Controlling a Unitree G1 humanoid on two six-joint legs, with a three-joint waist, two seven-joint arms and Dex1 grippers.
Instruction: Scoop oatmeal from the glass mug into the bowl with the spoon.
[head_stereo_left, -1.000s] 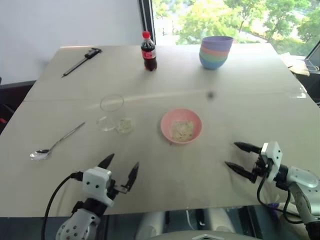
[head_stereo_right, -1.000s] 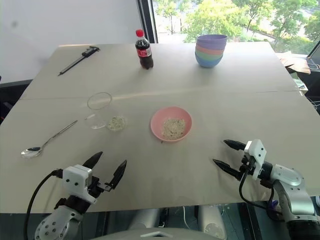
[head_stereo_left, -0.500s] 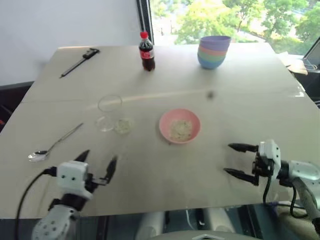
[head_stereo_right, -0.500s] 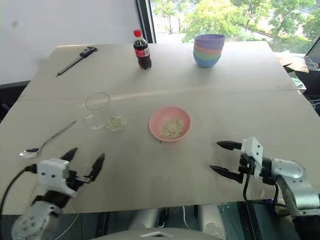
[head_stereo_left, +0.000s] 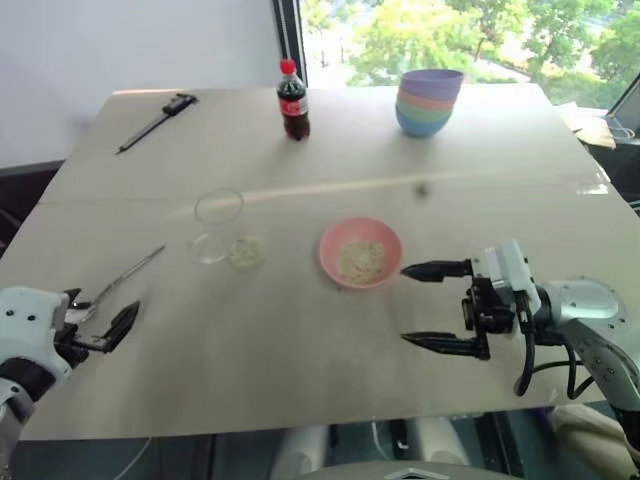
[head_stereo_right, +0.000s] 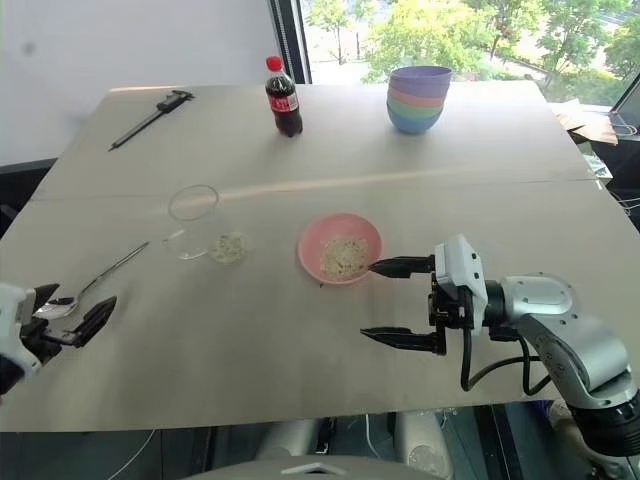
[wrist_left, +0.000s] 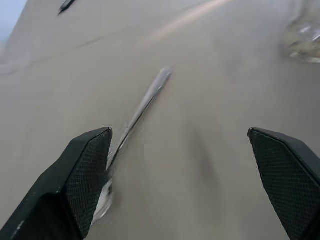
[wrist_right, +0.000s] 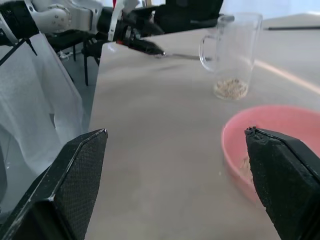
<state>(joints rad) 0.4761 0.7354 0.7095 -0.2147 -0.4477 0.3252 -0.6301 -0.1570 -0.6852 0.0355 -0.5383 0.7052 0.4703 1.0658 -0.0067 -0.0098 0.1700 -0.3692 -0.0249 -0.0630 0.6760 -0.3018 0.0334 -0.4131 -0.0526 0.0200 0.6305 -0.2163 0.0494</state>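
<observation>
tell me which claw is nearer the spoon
Left. The left claw sits open right at the spoon, its fingers around the spoon's bowl end. The right claw is open beside the pink bowl, far across the table.

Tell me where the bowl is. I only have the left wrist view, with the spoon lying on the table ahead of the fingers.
Observer: The pink bowl sits mid-table, to the right of the glass mug and apart from it.
Operator: Anything in it?
Observer: Yes, a small heap of oatmeal lies inside the bowl.
Operator: Where is the other arm?
Observer: The right gripper hovers by the bowl's right side. Its fingers are wide open, pointing left, and hold nothing.
</observation>
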